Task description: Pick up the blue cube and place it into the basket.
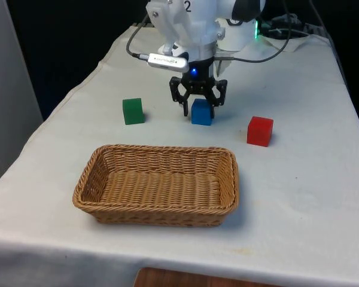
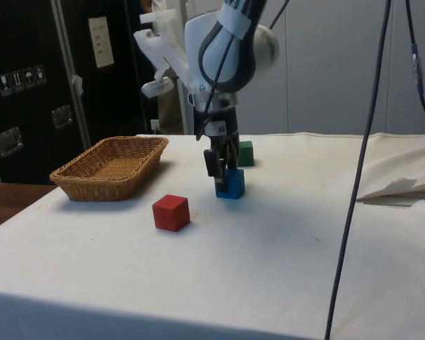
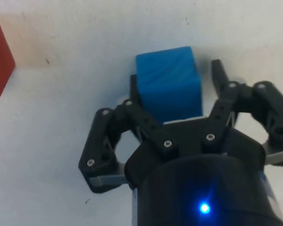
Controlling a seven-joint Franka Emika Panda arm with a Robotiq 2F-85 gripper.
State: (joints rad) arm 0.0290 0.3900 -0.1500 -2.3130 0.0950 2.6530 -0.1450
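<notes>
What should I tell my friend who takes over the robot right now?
Gripper: open, down at the table, one finger on each side of the blue cube, with a gap on one side, so not gripping yet.
Blue cube: on the cloth, between the green cube and the red cube.
Basket: nearer the front camera than the cubes, with nothing in it.
Done: gripper lined up around the blue cube.
Left: close, lift, carry over the basket, drop it in.
</notes>
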